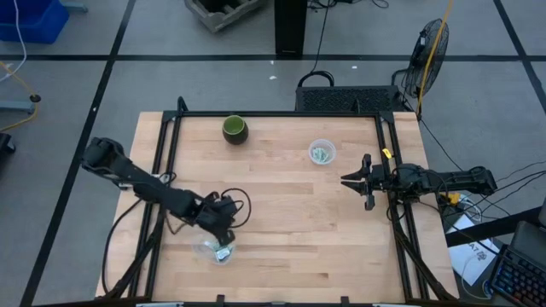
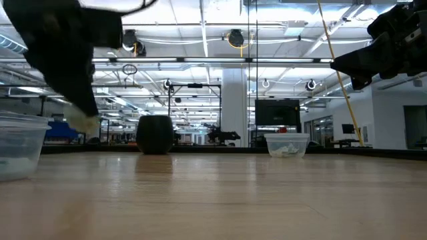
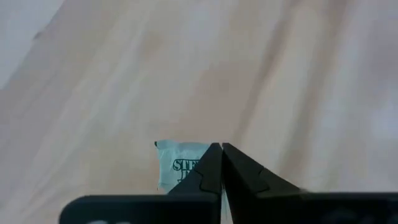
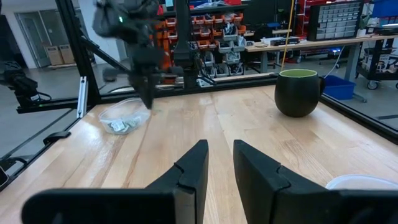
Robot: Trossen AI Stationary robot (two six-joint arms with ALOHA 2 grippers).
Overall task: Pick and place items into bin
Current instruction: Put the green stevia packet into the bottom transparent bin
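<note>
My left gripper (image 1: 223, 234) is near the table's near edge, shut on one small pale green-and-white wrapped item (image 3: 179, 165). It hangs just above a clear plastic cup (image 1: 217, 252) that holds more such items (image 4: 122, 126). In the low view the item (image 2: 83, 122) shows at the left fingers' tip, above the table and beside that cup (image 2: 20, 148). A second clear cup (image 1: 322, 153) with pale pieces stands toward the far right. My right gripper (image 1: 351, 181) waits open by the right edge, touching nothing. My left gripper pinches the wrapped item between its two fingertips (image 3: 211, 163), on the item's edge (image 3: 198, 163) nearest the fingers. The fingers point down at a slant. The item is lifted clear of the table and sticks out sideways from the fingertips.
A dark green cup (image 1: 235, 130) stands near the far edge, also seen as the dark green cup (image 4: 297, 92) in the right wrist view. A black frame (image 1: 166, 145) runs along the table's left, far and right sides. Bare wood lies between the cups (image 1: 290, 213).
</note>
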